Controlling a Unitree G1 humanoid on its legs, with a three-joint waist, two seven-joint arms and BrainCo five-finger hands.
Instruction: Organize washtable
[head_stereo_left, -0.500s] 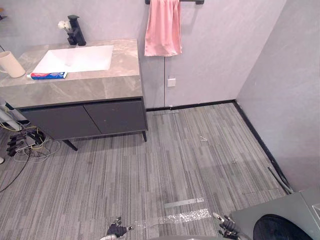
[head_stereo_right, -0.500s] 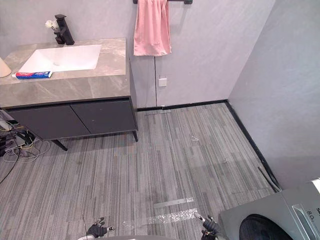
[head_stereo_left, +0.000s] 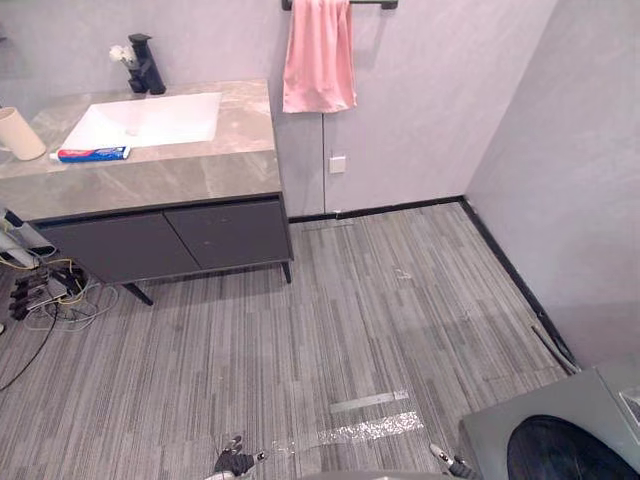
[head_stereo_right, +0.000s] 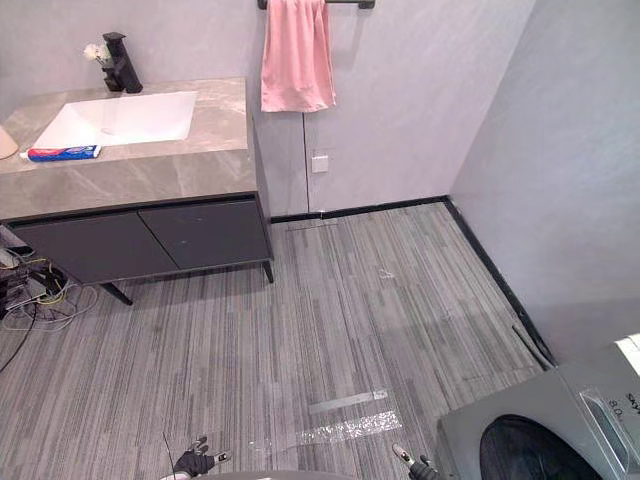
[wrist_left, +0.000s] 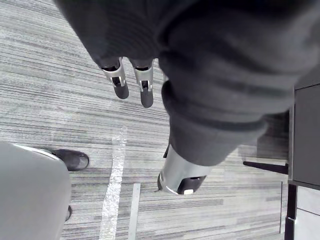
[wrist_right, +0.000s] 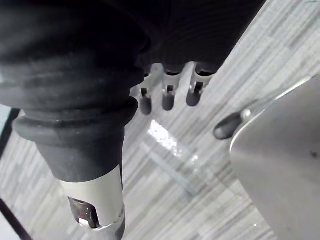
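The washtable (head_stereo_left: 180, 170), a grey marble top on a dark cabinet, stands far off at the upper left. A white sink (head_stereo_left: 150, 118) is set in it, with a black tap (head_stereo_left: 145, 65) and a white flower (head_stereo_left: 120, 52) behind. A red, white and blue toothpaste tube (head_stereo_left: 92, 154) lies in front of the sink, and a cream cup (head_stereo_left: 18, 133) stands at the left end. My left hand (head_stereo_left: 233, 462) and right hand (head_stereo_left: 452, 464) hang low over the floor, far from the table. Both hands have straight fingers (wrist_left: 120, 82) (wrist_right: 167, 97) and hold nothing.
A pink towel (head_stereo_left: 318, 55) hangs on a wall rail right of the washtable. A grey washing machine (head_stereo_left: 560, 440) stands at the lower right. A power strip with tangled cables (head_stereo_left: 45, 292) lies on the floor left of the cabinet. Silver tape strips (head_stereo_left: 365, 430) mark the striped floor.
The whole picture has shifted a little, so the camera has moved. My right hand shows a little lower at the bottom edge. Nothing on the washtable has moved.
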